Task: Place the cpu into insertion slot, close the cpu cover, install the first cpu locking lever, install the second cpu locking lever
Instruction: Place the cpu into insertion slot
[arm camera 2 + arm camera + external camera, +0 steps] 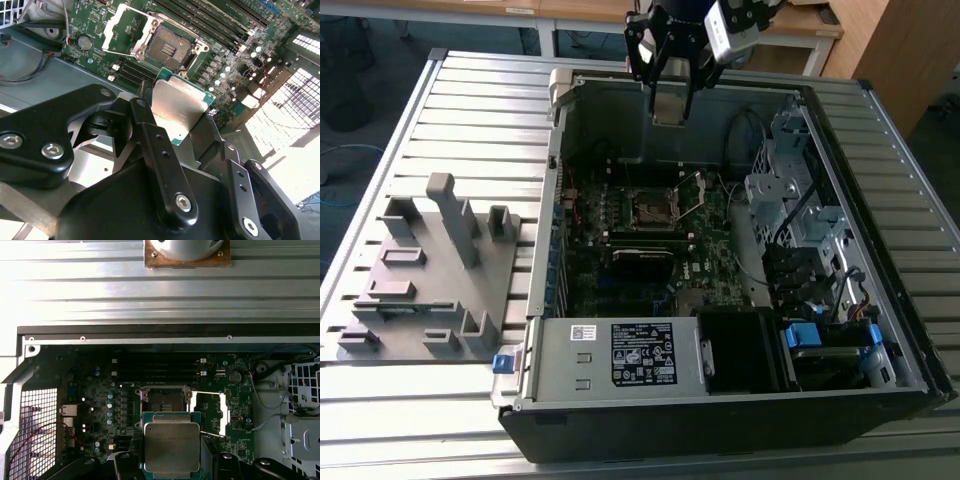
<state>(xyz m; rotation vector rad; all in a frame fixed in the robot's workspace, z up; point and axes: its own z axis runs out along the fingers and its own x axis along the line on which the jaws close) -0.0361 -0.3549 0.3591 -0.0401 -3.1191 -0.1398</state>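
End effector (667,98) clamped on the cpu (171,447) by its edges, high over the case (550,290) — poised above the bare insertion slot (164,402), cpu cover (223,412) swung aside so the way down looks free.

grey fixture (430,290) beside open computer case (720,430)

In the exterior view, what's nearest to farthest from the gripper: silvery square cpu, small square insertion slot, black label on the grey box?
1. Silvery square cpu: between the jaws of the gripper, above the case.
2. Small square insertion slot: on the green board below.
3. Black label: on the grey box at the case's opposite end.
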